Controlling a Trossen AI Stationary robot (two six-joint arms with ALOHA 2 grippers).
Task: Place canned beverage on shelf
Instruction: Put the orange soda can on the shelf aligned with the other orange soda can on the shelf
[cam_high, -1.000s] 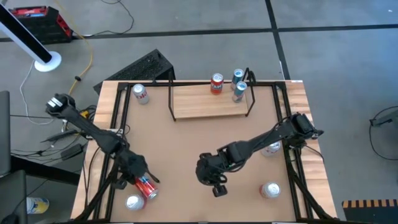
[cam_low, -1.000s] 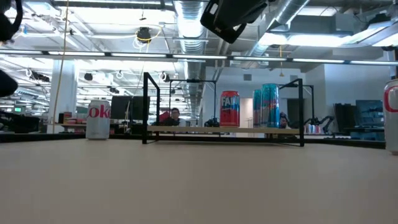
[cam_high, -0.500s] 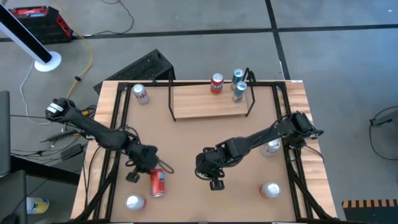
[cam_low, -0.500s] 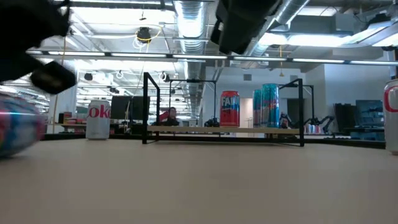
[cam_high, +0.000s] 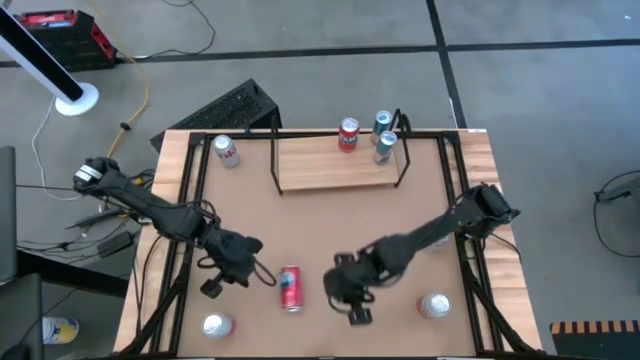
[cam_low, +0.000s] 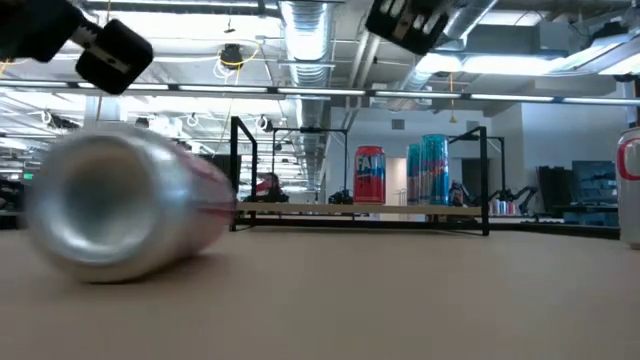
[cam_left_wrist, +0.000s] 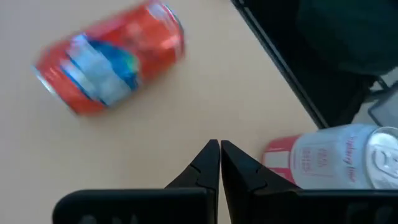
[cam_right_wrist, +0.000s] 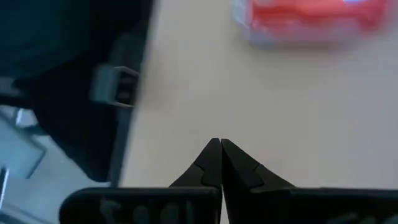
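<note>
High view: red can (cam_high: 290, 288) lying on its side near front edge of table (cam_high: 300, 225), between both grippers, touching neither. Left gripper (cam_high: 214, 284) fingers pressed together, gripping nothing. Right gripper (cam_high: 360, 312) likewise closed, empty. Shelf (cam_high: 335, 165) along back edge holds three upright cans.

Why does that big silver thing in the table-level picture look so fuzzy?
In the low view it is the bottom end of a red drink can lying on its side, close to the lens and smeared; the left wrist view blurs it too. The high view shows it more sharply.
</note>
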